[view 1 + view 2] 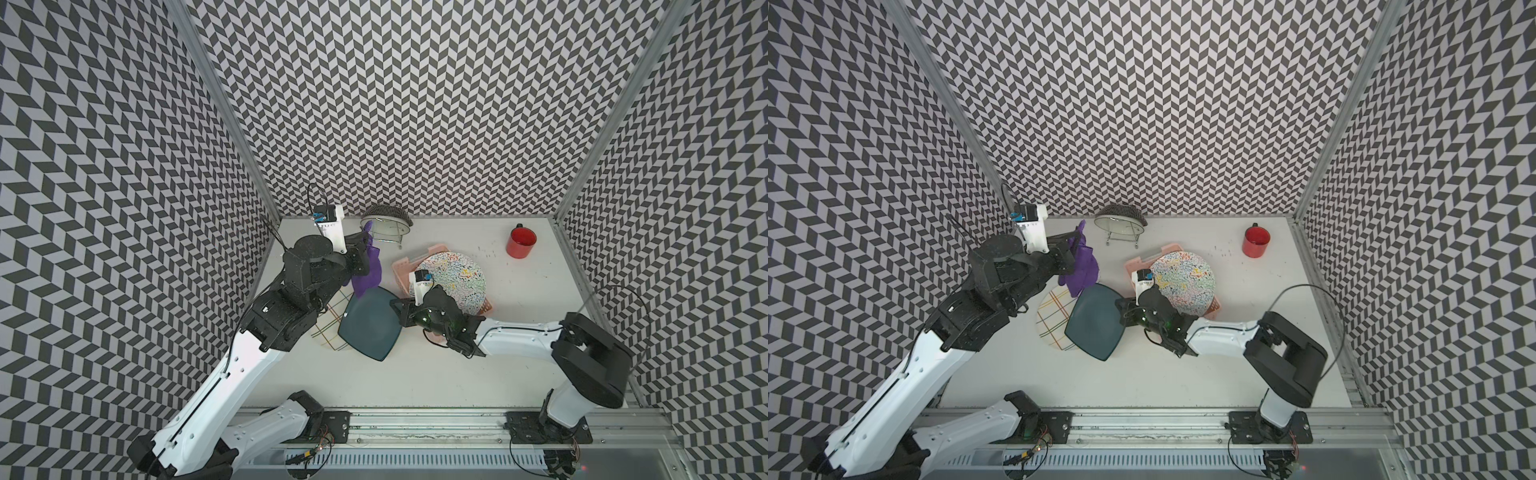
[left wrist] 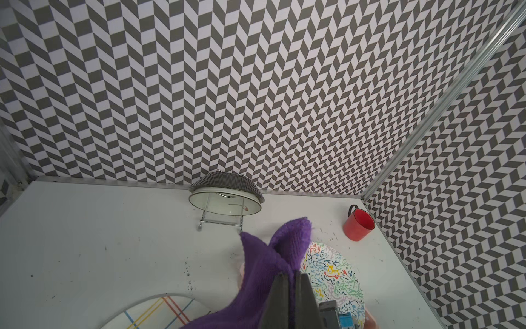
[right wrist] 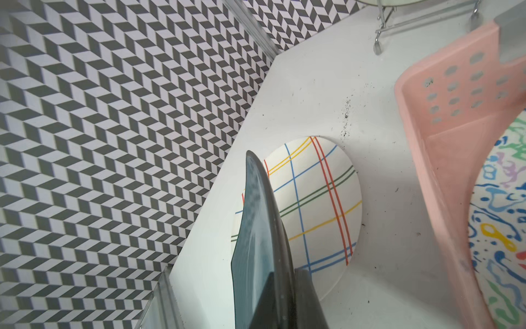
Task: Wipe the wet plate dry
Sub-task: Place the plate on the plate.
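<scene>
My left tool point(image 1: 362, 248) is clamped tight on a purple terry cloth point(image 1: 368, 276), which hangs in folds from the closed jaws, lifted above the back left part of the white worktop point(image 1: 415, 374). In the left wrist view the cloth point(image 2: 264, 270) bunches up around the tool point(image 2: 294, 275).

My right tool point(image 1: 400, 309) pinches the rim of a dark teal square plate point(image 1: 368, 322), jaws narrow on its edge. The plate is tilted and sits between my two arms, overlapping a round white plate with coloured plaid lines point(image 1: 331, 326) that lies flat on the worktop. The right wrist view shows the teal plate point(image 3: 256, 228) nearly edge-on in the tool point(image 3: 287, 275), with the plaid plate point(image 3: 313, 205) behind it.

In both top views the cloth's lower end point(image 1: 1081, 270) falls over the teal plate's far corner point(image 1: 1096, 322); I cannot tell whether they touch.

Just beside my right wrist is a pink perforated plastic basket point(image 1: 401, 266) carrying a round plate with multicoloured squiggles point(image 1: 453, 282). A red mug point(image 1: 520, 241) stands near the back right corner, and a shallow bowl on a chrome wire stand point(image 1: 386, 220) is at the back wall.
</scene>
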Available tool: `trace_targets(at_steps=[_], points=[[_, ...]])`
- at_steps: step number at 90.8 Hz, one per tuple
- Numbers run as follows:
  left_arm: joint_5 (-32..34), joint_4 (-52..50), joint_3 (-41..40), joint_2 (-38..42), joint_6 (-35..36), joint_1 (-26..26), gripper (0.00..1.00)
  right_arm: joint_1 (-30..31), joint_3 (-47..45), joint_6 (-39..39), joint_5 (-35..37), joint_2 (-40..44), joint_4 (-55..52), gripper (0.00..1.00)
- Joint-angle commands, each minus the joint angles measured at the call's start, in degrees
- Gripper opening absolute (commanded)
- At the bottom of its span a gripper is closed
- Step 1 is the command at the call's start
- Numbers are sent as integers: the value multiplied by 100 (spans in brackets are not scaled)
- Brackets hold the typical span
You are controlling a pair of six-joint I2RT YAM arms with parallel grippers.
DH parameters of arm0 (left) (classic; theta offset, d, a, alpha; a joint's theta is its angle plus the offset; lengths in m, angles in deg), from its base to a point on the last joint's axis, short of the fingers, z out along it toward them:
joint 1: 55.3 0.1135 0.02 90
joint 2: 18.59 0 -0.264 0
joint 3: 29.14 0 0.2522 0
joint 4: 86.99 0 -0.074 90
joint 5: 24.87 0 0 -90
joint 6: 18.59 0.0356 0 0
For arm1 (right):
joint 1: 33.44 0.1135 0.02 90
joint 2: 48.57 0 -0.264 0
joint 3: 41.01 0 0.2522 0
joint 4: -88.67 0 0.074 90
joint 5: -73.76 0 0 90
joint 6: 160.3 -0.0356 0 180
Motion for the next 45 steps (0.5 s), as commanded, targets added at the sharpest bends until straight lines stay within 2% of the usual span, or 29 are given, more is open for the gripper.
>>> trace_targets(at_steps=[1,18,34,45], points=[[116,9,0,243,109,32,0,39,721,-381,112,-439,1149,0],[101,22,-95,376,51,33,0,148,1661,-495,224,-1363,688,0],[62,31,-150,463,37,33,0,225,2036,-538,401,-2008,324,0],[70,25,-153,480,55,35,0,227,2159,-395,373,-2331,77,16]])
